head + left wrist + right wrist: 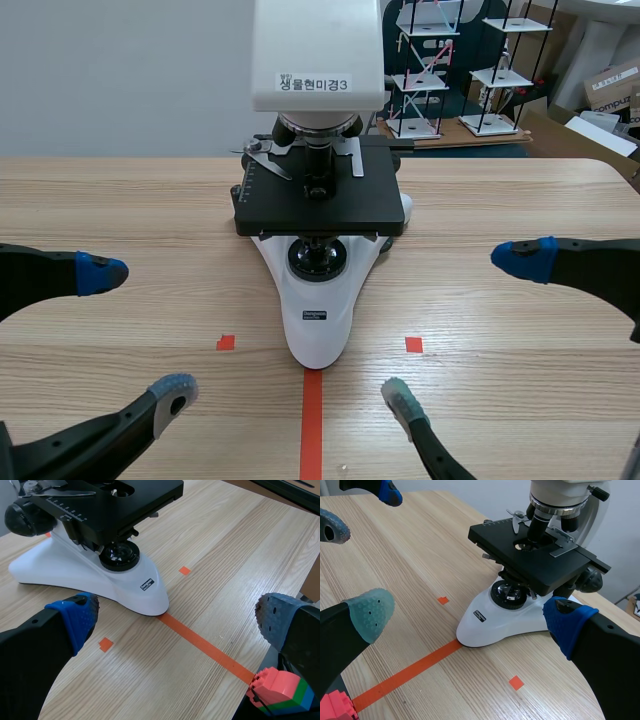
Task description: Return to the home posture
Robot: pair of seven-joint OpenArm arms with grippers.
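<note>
A white microscope (318, 300) with a black stage (318, 195) stands at the table's middle, its base toward me. My left gripper (138, 332) hovers low at the near left, open, with nothing between its fingers. My right gripper (462, 330) mirrors it at the near right, also open with nothing held. In the left wrist view the left gripper (175, 625) is spread wide, the microscope (90, 575) ahead and off to one side. In the right wrist view the right gripper (467, 620) frames the microscope base (505, 617); the other arm's fingers (332, 527) show beyond.
An orange-red tape line (312, 425) runs from the microscope base to the near edge, with small squares (226, 343) either side. A red, green and blue block (280, 692) sits just below the table's near edge. Wire racks (425, 70) and cardboard boxes (610, 85) stand behind the table.
</note>
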